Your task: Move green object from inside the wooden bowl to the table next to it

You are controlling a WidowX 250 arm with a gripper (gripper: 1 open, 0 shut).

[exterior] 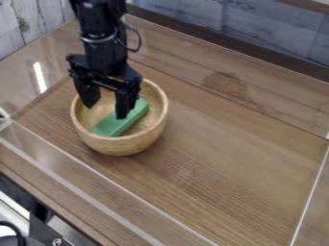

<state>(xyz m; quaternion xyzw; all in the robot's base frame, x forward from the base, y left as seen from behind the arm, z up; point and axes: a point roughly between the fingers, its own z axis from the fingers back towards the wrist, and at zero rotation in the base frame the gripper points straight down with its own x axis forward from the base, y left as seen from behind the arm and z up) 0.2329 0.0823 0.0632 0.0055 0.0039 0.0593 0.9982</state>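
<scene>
A: What sort of surface is this?

B: A brown table [244, 144] with a clear wood grain and a glossy finish; light glares off it toward the far left. Clear plastic walls [314, 202] stand around its edges, and the near one runs across the lower left of the view.

A: And behind it?

B: A wall of pale grey, weathered-looking planks [257, 29] runs along the back. A dark strip lies between it and the table's far edge. At the bottom left corner, below the table's edge, something dark shows, too blurred to name.

A: Where is the green block?

B: The green block [119, 120] lies inside the wooden bowl [122, 139], slanting from the near left of the hollow up toward the far right. The bowl sits on the left half of the table, near the front wall.

A: What about the hand?

B: The black hand [108, 98] hangs from the arm [100, 29] pointing straight down over the bowl. Its fingers [129, 100] are spread wide, tips down around the bowl's rim level, above the far end of the block. They pinch nothing; I cannot tell whether a tip touches the block.

A: Anything else on the table?

B: Just the bowl with the block in it.
</scene>
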